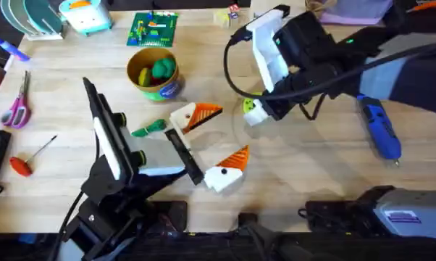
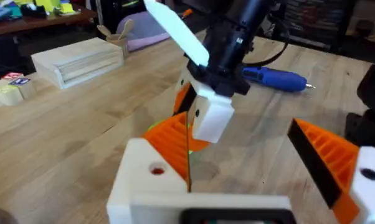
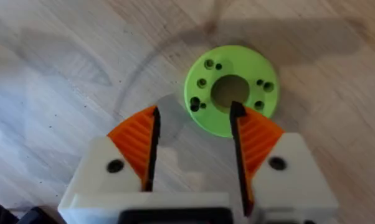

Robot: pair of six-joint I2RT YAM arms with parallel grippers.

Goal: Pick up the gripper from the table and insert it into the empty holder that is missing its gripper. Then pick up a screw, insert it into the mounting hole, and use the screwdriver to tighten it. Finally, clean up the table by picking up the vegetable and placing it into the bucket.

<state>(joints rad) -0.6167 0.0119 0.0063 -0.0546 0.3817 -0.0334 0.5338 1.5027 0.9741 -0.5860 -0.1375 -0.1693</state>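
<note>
The table point(image 1: 327, 156) is pale wood, with clutter along its far edge. At its 9 o'clock side lie purple-handled scissors point(image 1: 17, 107), and toward 6 o'clock from them a small red-handled tool point(image 1: 24, 163) with a thin shaft.

Next comes the bucket point(image 1: 154, 75), yellow and upright, with a rounder dark green lump point(image 1: 162, 69) and a yellow piece point(image 1: 143, 75) inside. At 6 o'clock from the bucket, apart from it, the vegetable point(image 1: 149, 129) lies flat on the wood, slim and green. It is just beside my left arm and at 9 o'clock from my left end effector point(image 1: 216, 138).

My left end effector point(image 2: 237, 134) hangs well above the middle of the table with its two white, orange-padded fingers point(image 2: 324, 155) spread wide and nothing between them.

At 2 o'clock from it, my right end effector point(image 1: 256, 110) points down at the table. Its fingers point(image 3: 134, 137) are apart and grip nothing. A green round disc point(image 3: 231, 87) with a centre hole lies flat on the wood just beyond the tips; one pad overlaps its near rim in the wrist view, and I cannot tell whether they touch. From my left wrist I see the right end effector point(image 2: 206, 115) close ahead, with a sliver of that disc point(image 2: 151, 128) beside it.

Furthest right, at 3 o'clock from the right end effector and well apart, the screwdriver point(image 1: 381, 130) lies flat on the table, blue, its thin metal tip pointing toward the near edge. My left wrist view shows the screwdriver point(image 2: 275, 79) beyond the right arm.
</note>
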